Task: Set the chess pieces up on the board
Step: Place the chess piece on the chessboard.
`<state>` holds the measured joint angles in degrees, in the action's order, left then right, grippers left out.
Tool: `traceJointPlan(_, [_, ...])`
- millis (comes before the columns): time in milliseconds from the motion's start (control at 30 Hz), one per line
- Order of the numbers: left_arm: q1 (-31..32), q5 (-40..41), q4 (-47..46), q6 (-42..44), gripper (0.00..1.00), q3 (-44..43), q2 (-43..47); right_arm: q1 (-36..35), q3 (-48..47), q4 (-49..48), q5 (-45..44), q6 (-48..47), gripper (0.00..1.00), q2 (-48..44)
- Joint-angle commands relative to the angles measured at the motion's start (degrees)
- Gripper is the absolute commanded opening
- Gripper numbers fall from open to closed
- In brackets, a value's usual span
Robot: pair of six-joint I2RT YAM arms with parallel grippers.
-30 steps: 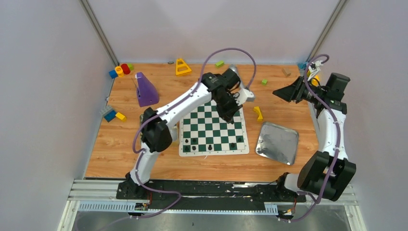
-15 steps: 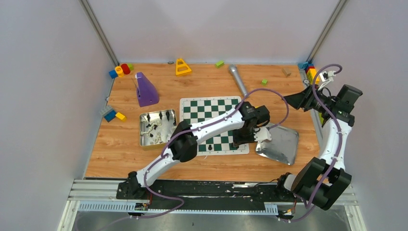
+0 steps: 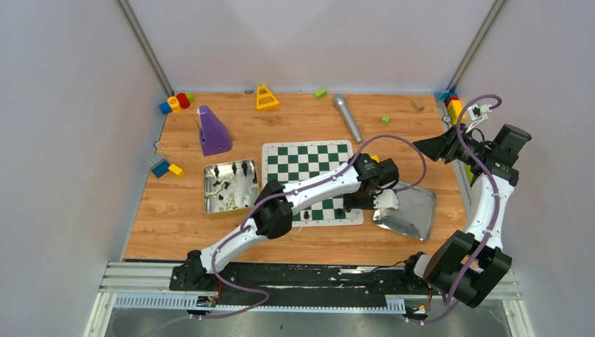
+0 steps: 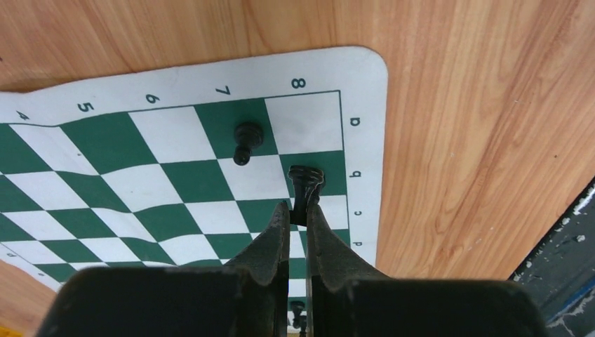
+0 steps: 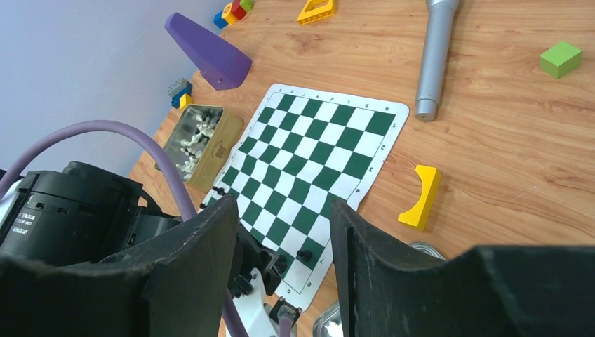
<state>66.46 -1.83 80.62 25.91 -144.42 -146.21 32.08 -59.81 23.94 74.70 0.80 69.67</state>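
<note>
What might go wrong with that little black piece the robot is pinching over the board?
1. The left fingers pinch the black piece only at their very tips, so it may slip out, or topple when let go.
2. A black pawn stands on a nearby square of the board. The fingers might knock it over on the way down.

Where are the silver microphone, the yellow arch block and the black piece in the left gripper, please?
silver microphone [image 3: 349, 119], top external view, mid handle.
yellow arch block [image 5: 423, 193], right wrist view, top face.
black piece [image 4: 306, 180], left wrist view, its head.
</note>
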Motion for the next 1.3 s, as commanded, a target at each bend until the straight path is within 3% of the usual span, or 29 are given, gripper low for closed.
traceJointPlan(0, [1.3,1.6,-2.3,2.5,0.02,-3.0,-1.5,0.2,0.4,-0.1,3.3,-2.0,0.52,-0.6])
traceJointPlan(867, [3.6,6.1,-3.4,5.0,0.11,-2.2,-3.2,0.3,0.4,0.5,4.1,-2.2,0.51,0.4])
traceJointPlan(1267, [4.0,7.2,-4.1,5.2,0.35,-2.0,-2.9,0.3,0.4,0.6,4.3,-2.0,0.51,0.9])
